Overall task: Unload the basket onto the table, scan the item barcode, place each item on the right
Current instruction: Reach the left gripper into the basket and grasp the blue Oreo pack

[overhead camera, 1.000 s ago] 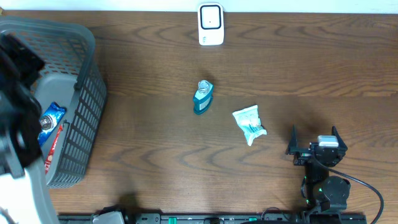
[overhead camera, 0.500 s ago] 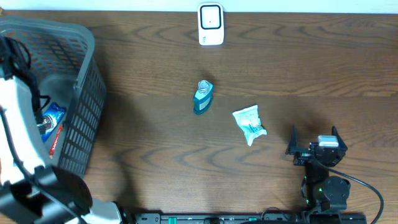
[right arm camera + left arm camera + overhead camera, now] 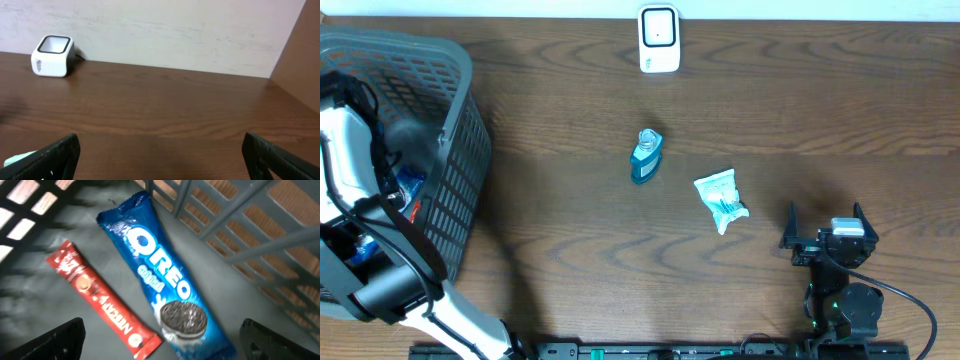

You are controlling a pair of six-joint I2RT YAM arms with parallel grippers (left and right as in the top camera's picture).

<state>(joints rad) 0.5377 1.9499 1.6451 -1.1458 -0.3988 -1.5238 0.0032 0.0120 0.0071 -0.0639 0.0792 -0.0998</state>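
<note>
Oreo pack (image 3: 167, 297): lies flat on the basket (image 3: 460, 150) floor, beside a red stick packet (image 3: 102, 302), at the table's left edge.
Handling: probably light, with slippery film and fragile biscuits; pinch across its narrow middle.
Left jaws: wide open above it, empty.
Right jaws: open, empty.
Scanner (image 3: 659, 39): table's far edge.
</note>
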